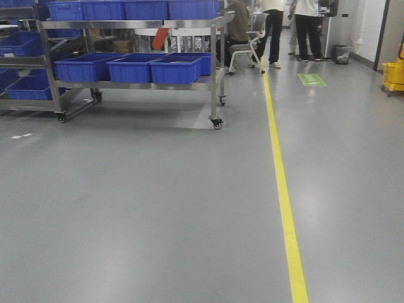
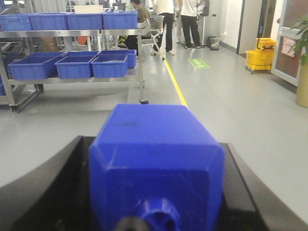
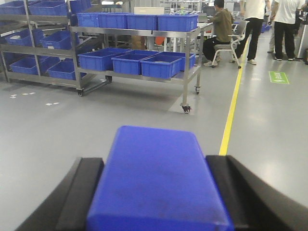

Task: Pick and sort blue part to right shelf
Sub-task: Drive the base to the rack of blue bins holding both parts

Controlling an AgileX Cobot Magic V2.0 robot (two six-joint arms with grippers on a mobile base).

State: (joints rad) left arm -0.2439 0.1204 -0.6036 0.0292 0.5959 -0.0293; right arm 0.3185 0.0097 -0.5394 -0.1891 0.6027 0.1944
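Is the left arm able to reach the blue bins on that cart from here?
Probably not. The cart stands far off across the floor, and the left gripper is shut on a blue part; the base must likely drive closer.

The blue part (image 2: 156, 173) clamped in the left gripper (image 2: 151, 142) runs off the bottom edge, its near end blurred. The blue block (image 3: 159, 192) in the right gripper (image 3: 154, 160) is cut likewise. Standing people (image 1: 307, 28) lose their heads at the top edge.
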